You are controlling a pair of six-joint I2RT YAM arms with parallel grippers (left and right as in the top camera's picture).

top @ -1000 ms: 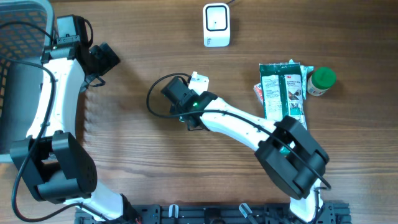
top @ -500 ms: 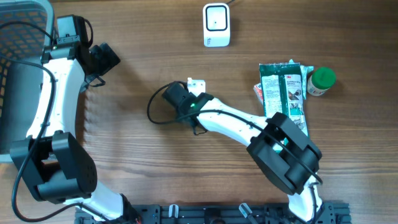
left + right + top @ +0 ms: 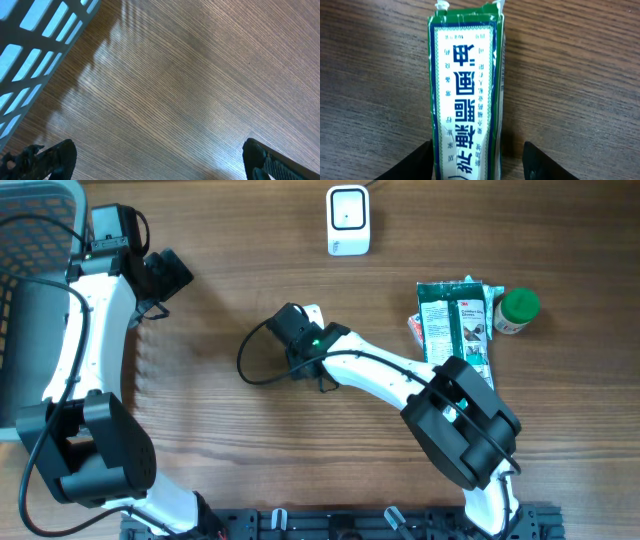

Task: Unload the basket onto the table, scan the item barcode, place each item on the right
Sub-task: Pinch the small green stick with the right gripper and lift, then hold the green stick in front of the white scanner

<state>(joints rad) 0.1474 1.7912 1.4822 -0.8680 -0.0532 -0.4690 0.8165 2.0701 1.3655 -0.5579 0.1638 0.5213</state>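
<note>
Right gripper (image 3: 296,323) sat low over the wooden table (image 3: 220,410), near the middle, its arm reaching in from the near right.

- The green-and-white box (image 3: 465,85) lay flat on the wood, lengthwise between the two fingers (image 3: 415,162) and running straight out ahead of them. The printed face was up, with Chinese characters in a white panel. The torn top end was the far end from the gripper.
- The jaws stood partly apart, astride the near end of the box. One finger was at or against the box's long edge. The other stood off from it, with a strip of wood showing between. No firm clamp could be seen.
- From overhead, only a white corner of the box (image 3: 315,311) peeked out past the wrist.

Left gripper (image 3: 160,161) was over on the far left, hanging above bare table with jaws wide and nothing between them.

- The grey basket (image 3: 30,40) was just off to its outer side.

Other things, placed from the right gripper:

- A white scanner (image 3: 348,220) stood beyond it and a little to its right, apart from the box.
- A green packet (image 3: 455,320) lay well off to its right.
- A green-capped bottle (image 3: 517,310) lay just past the packet.
</note>
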